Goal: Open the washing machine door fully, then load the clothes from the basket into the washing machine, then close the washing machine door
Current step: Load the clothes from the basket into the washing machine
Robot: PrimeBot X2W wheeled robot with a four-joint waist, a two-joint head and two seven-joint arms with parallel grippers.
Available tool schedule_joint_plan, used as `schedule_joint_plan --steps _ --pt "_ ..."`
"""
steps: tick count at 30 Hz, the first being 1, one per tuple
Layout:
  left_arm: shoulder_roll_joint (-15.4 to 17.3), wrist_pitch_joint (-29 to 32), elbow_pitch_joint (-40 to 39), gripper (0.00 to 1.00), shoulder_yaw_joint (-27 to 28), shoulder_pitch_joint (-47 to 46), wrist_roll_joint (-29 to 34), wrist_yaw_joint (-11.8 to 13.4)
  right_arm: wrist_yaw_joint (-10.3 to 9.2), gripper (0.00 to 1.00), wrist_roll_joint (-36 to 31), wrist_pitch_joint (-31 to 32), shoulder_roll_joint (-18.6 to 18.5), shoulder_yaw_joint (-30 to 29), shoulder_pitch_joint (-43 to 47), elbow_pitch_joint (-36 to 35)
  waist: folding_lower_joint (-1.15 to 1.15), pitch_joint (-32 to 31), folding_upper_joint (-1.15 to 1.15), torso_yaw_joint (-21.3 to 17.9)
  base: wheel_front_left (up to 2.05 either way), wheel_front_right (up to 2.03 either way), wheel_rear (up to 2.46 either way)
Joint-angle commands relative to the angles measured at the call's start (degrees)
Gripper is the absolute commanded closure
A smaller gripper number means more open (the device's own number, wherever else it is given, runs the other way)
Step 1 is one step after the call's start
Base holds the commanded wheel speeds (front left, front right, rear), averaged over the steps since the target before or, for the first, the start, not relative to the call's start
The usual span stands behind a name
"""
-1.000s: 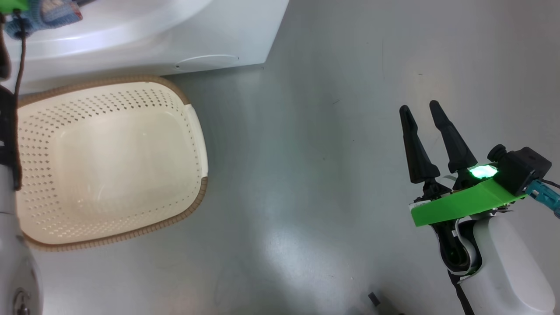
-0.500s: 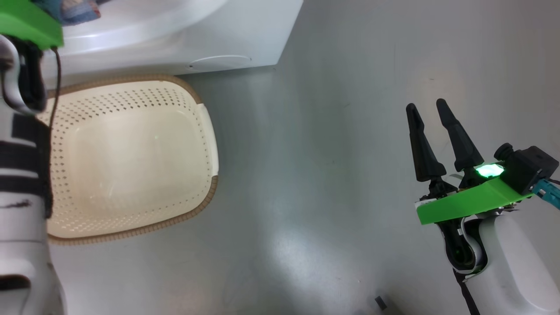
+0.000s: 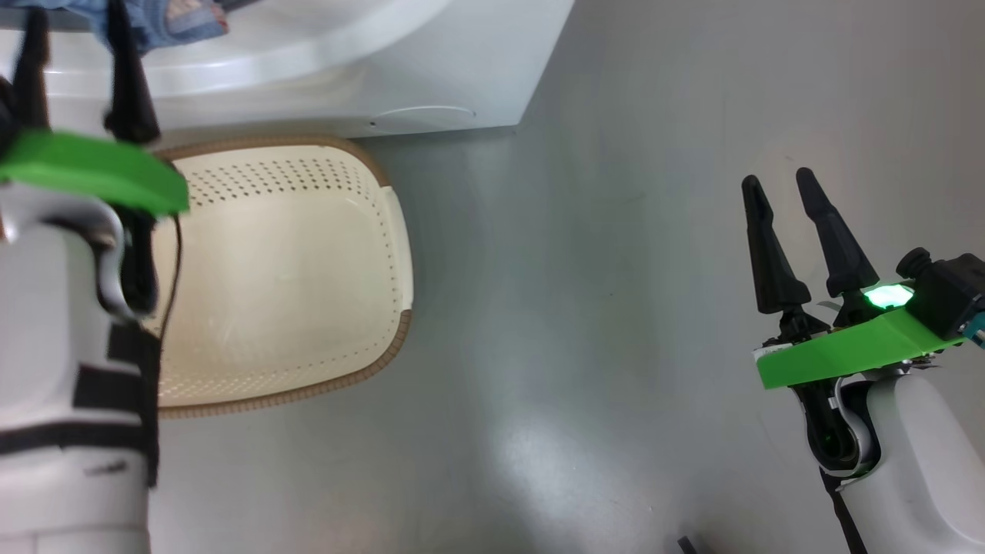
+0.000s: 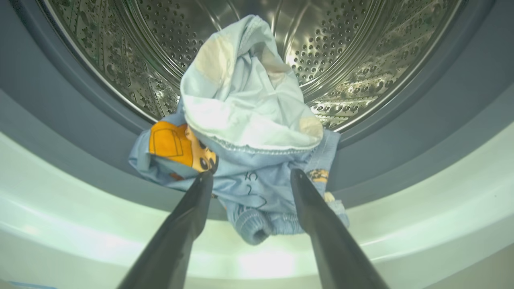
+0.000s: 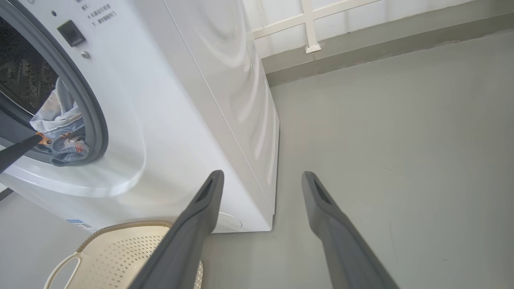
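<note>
The washer (image 5: 192, 100) gapes in front of me, and the basket (image 3: 292, 269) at its foot is bare. The clothes (image 4: 249, 132) sit bunched on the grey gasket (image 4: 80, 112), partly hanging over the lip, dead ahead of my left gripper (image 4: 251, 173), whose fingers are spread and hold nothing. My right gripper (image 3: 777, 177), likewise spread and unladen, hangs well off to the side. I'd judge the left should nudge them inward.

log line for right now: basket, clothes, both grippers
basket: empty | clothes: draped over drum gasket, partly hanging out | left gripper: open, at clothes | right gripper: open, over floor
</note>
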Motion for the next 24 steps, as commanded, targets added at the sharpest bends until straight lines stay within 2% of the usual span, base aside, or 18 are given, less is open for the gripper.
schedule_joint_plan --steps 1,16,24 --pt "1.95 -0.31 -2.27 0.0 1.38 2.5 0.87 -0.13 0.57 0.0 -0.64 -0.28 -0.35 0.8 2.24 -1.51 0.0 -0.35 0.0 0.53 0.0 0.0 0.0" --pt "-1.42 -0.31 -14.02 0.0 5.1 22.3 3.3 -0.13 0.57 0.0 -0.6 -0.28 -1.61 1.1 3.57 -0.98 0.0 -2.58 0.0 1.55 0.0 0.0 0.0" --pt "-2.77 -0.31 -21.03 0.0 8.07 29.73 4.47 -0.13 0.57 0.0 -0.54 -0.28 -2.2 1.12 3.85 -0.91 0.0 -2.78 0.0 1.54 0.0 0.0 0.0"
